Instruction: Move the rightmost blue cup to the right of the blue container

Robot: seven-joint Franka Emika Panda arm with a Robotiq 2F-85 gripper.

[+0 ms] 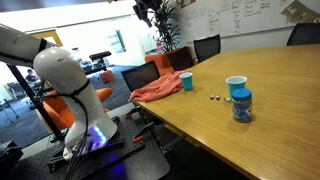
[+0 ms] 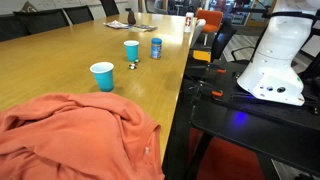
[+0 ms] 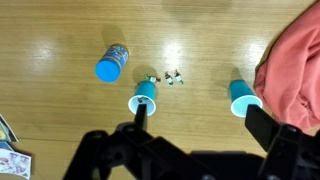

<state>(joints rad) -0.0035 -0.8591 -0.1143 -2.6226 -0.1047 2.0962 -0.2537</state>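
Note:
The bright blue cup with a white rim [image 1: 236,86] stands upright on the wooden table, close beside the blue container [image 1: 241,105], a short lidded jar with a pale band. Both show in the other exterior view, cup [image 2: 131,49] and container [image 2: 156,47]. In the wrist view the cup [image 3: 145,97] is just below the container [image 3: 113,63]. My gripper [image 3: 203,120] is open and empty, high above the table, its fingers framing the space between the two cups. In an exterior view the gripper [image 1: 150,12] hangs near the top of the frame.
Another blue cup [image 1: 186,81] [image 2: 102,76] [image 3: 243,97] stands near an orange cloth [image 1: 160,88] [image 2: 80,135] [image 3: 295,60]. A few small objects [image 1: 215,97] [image 3: 168,76] lie between the cups. Office chairs [image 1: 206,47] line the table. Papers [image 3: 12,160] lie at one corner.

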